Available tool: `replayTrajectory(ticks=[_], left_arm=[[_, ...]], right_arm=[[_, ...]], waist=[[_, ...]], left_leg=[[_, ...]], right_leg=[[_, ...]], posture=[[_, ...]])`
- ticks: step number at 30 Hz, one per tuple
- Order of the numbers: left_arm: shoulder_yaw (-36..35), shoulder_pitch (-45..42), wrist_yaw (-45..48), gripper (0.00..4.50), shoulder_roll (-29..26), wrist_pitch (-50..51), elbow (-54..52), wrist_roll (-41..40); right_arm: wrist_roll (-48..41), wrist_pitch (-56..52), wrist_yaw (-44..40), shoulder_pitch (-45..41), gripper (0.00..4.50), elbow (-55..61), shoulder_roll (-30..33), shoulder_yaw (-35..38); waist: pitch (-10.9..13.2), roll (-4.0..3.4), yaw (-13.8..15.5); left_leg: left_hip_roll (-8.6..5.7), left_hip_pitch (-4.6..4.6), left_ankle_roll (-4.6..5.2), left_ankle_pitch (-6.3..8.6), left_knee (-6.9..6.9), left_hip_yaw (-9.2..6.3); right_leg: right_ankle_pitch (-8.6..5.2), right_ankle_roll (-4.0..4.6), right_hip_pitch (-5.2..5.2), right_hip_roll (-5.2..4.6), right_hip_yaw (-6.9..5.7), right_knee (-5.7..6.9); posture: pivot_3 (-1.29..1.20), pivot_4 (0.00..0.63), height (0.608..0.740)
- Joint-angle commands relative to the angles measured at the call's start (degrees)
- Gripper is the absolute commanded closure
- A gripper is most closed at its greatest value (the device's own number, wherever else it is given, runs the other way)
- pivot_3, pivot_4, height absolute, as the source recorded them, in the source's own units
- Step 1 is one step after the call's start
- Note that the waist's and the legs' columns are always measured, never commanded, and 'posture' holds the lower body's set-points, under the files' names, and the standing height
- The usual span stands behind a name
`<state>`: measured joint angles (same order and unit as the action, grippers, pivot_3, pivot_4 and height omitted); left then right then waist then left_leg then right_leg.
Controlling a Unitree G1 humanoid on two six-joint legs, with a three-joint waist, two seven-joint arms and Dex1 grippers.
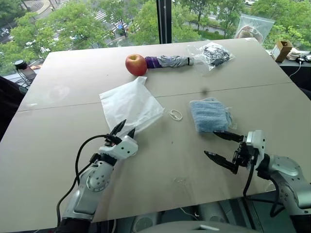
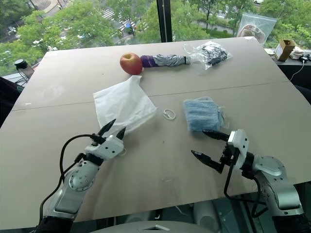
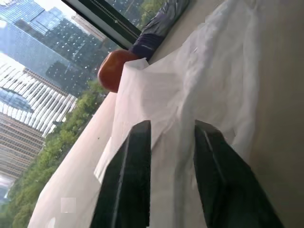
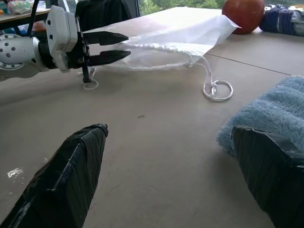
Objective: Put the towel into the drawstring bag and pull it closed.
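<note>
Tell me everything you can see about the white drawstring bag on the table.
The drawstring bag is a thin, white, semi-translucent pouch lying flat and slightly crumpled on the table, one corner pointing toward the apple. A white cord trails from its mouth and ends in a small loop lying between the bag and the towel. The left gripper sits at its near edge; whether it pinches the fabric is unclear.
</note>
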<state>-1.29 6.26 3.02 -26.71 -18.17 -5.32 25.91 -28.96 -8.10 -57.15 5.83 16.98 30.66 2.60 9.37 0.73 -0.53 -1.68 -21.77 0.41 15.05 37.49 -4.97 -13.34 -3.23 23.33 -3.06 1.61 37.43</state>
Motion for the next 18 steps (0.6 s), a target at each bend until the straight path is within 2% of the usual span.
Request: replayTrajectory(ticks=[1,6,8,13,16,18], left_arm=[[-0.1,-0.3,-0.7,4.37,0.0,-0.2,0.4,0.1],[-1.0,-1.9,-1.9,4.37,0.7,1.4,0.1,0.1],[-1.5,-3.4,-0.3,4.37,1.7,4.1,-1.3,-2.3],[-3.1,-8.2,5.7,4.37,7.0,19.7,-8.0,-11.4],[-4.7,-12.0,7.8,4.37,9.0,29.3,-12.6,-16.3],[-5.3,-16.0,8.8,4.37,9.6,37.5,-14.2,-17.8]], right_arm=[[-0.1,1.4,0.0,-0.3,0.0,0.8,-0.2,0.3],[-0.3,1.4,-0.1,-0.6,0.0,0.8,-0.2,0.4],[-0.3,2.0,-0.2,-1.3,0.0,0.5,-0.4,0.6],[3.5,6.0,4.3,-7.3,0.0,-2.9,-2.2,1.7],[10.3,7.8,10.2,-13.0,0.0,-5.3,-2.8,0.8],[15.9,4.6,15.7,-16.5,0.0,-7.1,-3.5,-1.3]], waist=[[0.0,-0.02,0.1],[0.0,-0.02,0.1],[0.0,-0.02,0.1],[0.0,0.0,-0.1],[0.0,0.03,-0.3],[0.0,0.04,-0.2]], left_leg=[[0.0,0.01,0.0,0.0,0.0,0.0],[-0.01,0.02,0.0,0.0,0.01,0.0],[-0.01,0.02,0.0,0.0,0.01,-0.01],[-0.03,-0.01,0.0,0.0,0.18,0.0],[-0.02,-0.02,-0.01,-0.01,0.2,0.0],[-0.03,-0.05,-0.02,-0.01,0.39,-0.04]], right_leg=[[0.0,0.0,0.0,0.0,0.0,0.01],[0.0,0.0,-0.02,0.0,0.0,0.03],[0.0,0.0,-0.02,0.01,-0.01,0.04],[0.0,-0.01,-0.01,0.04,-0.02,0.16],[0.01,-0.01,0.01,0.05,-0.01,0.23],[0.01,-0.01,0.01,0.08,-0.05,0.32]], posture=[[0.0,0.15,0.74],[0.0,0.15,0.74],[0.0,0.15,0.74],[0.0,0.15,0.74],[0.0,0.15,0.74],[0.0,0.15,0.74]])
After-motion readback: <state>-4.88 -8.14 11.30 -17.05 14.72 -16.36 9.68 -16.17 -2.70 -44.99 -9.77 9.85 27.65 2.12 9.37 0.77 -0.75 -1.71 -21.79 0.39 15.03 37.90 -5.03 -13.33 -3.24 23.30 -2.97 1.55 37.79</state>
